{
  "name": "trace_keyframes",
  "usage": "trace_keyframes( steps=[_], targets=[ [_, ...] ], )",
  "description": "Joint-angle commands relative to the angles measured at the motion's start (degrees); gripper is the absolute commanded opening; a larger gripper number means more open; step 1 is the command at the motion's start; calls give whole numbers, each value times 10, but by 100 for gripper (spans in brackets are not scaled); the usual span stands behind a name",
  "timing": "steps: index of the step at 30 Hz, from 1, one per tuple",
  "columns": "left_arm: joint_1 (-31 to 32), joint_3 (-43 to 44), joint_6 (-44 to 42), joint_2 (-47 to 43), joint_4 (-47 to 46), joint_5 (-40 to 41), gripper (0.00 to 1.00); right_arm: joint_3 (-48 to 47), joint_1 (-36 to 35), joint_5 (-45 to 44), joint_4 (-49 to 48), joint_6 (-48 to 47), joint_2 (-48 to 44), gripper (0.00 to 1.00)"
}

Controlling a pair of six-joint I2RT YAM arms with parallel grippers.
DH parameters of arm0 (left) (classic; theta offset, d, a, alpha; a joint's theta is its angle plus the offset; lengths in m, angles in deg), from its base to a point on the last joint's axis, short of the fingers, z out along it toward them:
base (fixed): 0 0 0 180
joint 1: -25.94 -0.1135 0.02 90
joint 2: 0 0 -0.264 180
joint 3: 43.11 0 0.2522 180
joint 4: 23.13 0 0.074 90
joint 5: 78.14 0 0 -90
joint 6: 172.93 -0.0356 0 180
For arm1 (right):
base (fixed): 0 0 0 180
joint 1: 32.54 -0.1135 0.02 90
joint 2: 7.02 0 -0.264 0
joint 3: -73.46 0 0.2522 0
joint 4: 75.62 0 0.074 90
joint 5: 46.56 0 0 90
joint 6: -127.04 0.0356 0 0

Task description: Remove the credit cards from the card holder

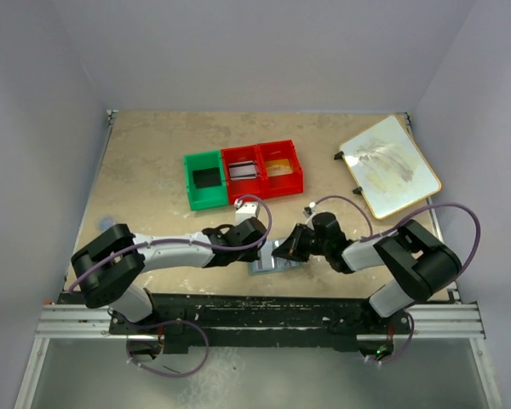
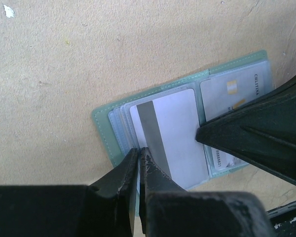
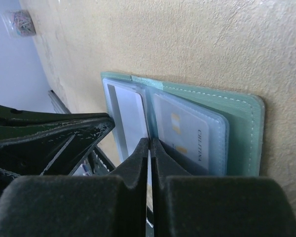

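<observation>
Grey-green at its rim and pale blue-grey inside, the card holder (image 2: 101,127) lies opened flat close to the near edge of the tabletop (image 1: 145,170), about midway between the left and right edges, with both grippers meeting over it. The left gripper (image 2: 139,152) comes in from the left with its fingers pressed together at the middle of the left edge of a striped credit card (image 2: 177,128), a white card with a grey magnetic band sitting in the holder's left pocket. A thin pale sliver runs between the fingers, so they are pinching an edge there, though it is hard to tell whether it is the card alone or the pocket sleeve too. The right gripper (image 3: 149,144) is also closed, its tip down on the centre fold between the two pockets; I cannot tell whether anything is caught in it. Two cards show in all: the striped one and a chip credit card (image 2: 232,98) with small print along its edge in the right pocket, partly covered by the right gripper. Well apart, towards the far edge, stand three bins in a row: one green bin (image 1: 204,158) and two red bins (image 1: 238,189); their contents are too small to make out. One cream board (image 1: 390,166) lies at the far right corner.
</observation>
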Motion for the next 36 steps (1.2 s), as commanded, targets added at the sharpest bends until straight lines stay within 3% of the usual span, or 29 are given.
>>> trace_keyframes(
  steps=[1,7,17,20,23,25,33,36],
  targets=[
    [12,-6,6,24,-3,-19,0,-21,-12,-21,38,-18,-28,0],
    [12,-7,11,21,9,3,0,6,2,-7,40,-21,-85,0],
    [12,-6,8,23,5,0,0,44,24,3,39,-2,-102,0],
    [12,-6,4,23,2,-2,0,40,24,13,32,-19,-94,9],
    [12,-5,3,23,-1,-6,0,32,24,31,-5,-21,-70,28],
    [11,-4,2,26,-3,-10,0,15,23,28,-16,-25,-43,30],
    [13,-5,3,28,-13,-26,0,28,18,56,-129,9,44,28],
    [14,-8,3,29,-17,-31,0,31,15,53,-152,16,57,21]
  ],
)
